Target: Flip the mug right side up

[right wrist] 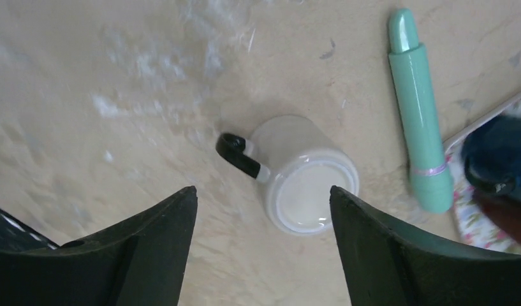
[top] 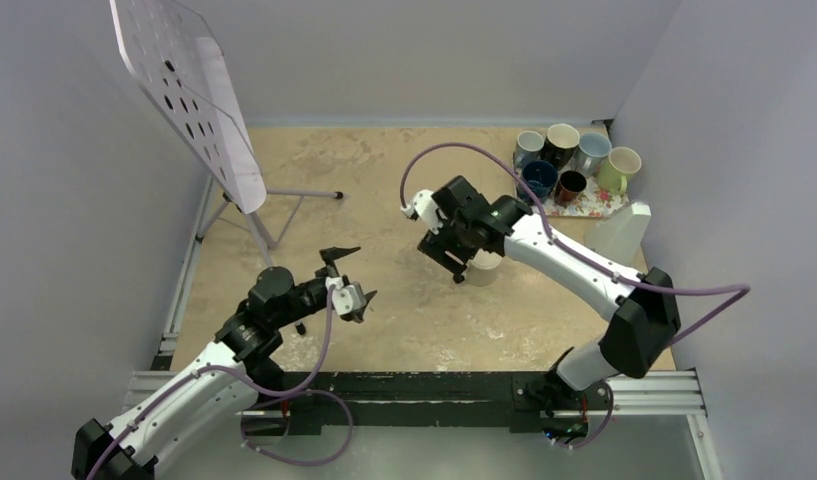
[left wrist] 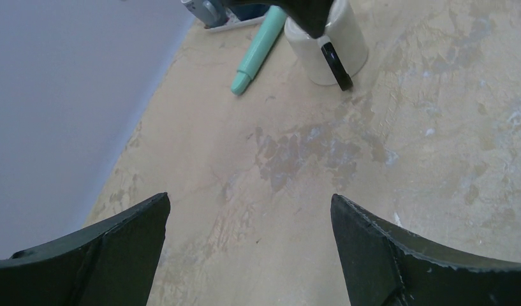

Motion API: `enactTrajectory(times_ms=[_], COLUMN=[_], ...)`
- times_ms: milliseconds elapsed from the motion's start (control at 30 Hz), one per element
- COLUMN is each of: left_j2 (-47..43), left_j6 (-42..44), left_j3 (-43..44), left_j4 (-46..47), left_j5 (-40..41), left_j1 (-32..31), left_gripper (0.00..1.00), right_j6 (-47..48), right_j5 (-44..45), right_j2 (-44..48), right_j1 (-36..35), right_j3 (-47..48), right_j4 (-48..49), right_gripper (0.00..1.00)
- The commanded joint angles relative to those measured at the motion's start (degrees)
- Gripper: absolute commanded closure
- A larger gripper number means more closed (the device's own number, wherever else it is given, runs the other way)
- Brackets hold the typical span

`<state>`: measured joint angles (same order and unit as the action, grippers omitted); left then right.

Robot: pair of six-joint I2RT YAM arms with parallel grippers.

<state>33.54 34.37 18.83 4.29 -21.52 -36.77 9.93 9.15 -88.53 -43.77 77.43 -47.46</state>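
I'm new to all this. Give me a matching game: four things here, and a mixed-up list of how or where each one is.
Things:
1 mug
2 teal stick
3 left hand
4 tray

States:
a lying flat beside the mug
b open, holding nothing
c upside down, below the right hand
d at the far right corner, carrying cups

Pairs: 1-c, 2-a, 3-b, 4-d

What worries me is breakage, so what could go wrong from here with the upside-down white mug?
1. The right gripper hovers open over the white ceramic mug, whose black handle sticks out toward one finger; closing there could catch the handle and tip the mug.
2. The teal plastic cylinder lies close beside the mug; swinging the mug over might knock it rolling toward the floral tray of mugs.
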Motion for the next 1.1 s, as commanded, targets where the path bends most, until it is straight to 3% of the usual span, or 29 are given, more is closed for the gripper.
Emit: enactTrajectory(times_ms=[0,133,300,433,700,833,933,1067], left_j2=[-2.32,-2.74,-3.05,-3.10,-2.87,-2.95,-2.89,-2.43], left_j6=[-7.07,-7.22,-6.15,-5.06,-3.80,-3.86,-4.94,-6.21], left_j3=[-0.48,-0.35,-0.31,-0.67,-1.16,-1.21,-0.93,0.02], left_j4=[3.44,2.38,2.33,2.52,4.06,4.15,3.69,-0.94], left_j5=[1.15,1.30,1.65,3.28,4.47,4.74,4.11,-0.16], left_j1=[0.06,0.14,0.24,0.37,0.48,0.41,0.47,0.47], left_gripper=[0.01,0.01,0.01,0.01,0.01,0.01,0.01,0.01], right_j6=[34.86,43.89,48.99,50.58,51.90,52.44,51.60,43.41], right_j5=[-8.95,-9.29,-7.54,-3.40,-1.07,0.42,0.18,-6.18], right_j2=[5.69,0.81,-5.10,-5.68,-7.93,-8.06,-7.58,-3.87], right_j1=[0.44,-0.35,-0.38,-0.37,-0.44,-0.43,-0.44,0.18], right_j3=[-5.42,-3.38,-2.98,-8.50,-13.48,-14.22,-13.28,-8.40], right_j4=[0.68,-0.05,-2.97,0.75,8.97,10.81,10.90,14.07], right_gripper=[0.18,0.03,0.04,0.27,0.45,0.73,1.00,1.00])
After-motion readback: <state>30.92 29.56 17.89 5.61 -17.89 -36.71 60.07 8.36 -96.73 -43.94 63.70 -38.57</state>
